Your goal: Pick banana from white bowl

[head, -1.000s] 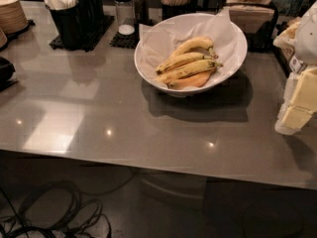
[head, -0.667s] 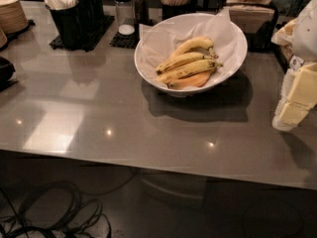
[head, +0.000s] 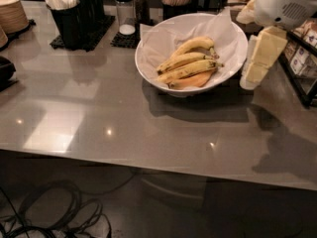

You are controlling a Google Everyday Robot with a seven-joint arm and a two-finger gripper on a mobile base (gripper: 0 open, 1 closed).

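Bananas (head: 188, 66) lie in white bowl (head: 146, 76); claw (head: 252, 76) hangs just beside its rim.

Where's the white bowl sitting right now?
In the camera view the white bowl, holding bananas, sits right of centre at the back of the grey counter; the gripper hangs just beside its right rim.

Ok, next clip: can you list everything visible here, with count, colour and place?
bananas: about four, yellow, lowest one more orange, in the bowl
white bowl: one, glossy white, back centre of counter
paper liner: one, white, inside bowl
counter: one, grey
holders: apparently two, black, back left, holding white items
plates: one stack, tan, far left
cables: several, black, floor lower left
end effector: one, cream, just right of the bowl
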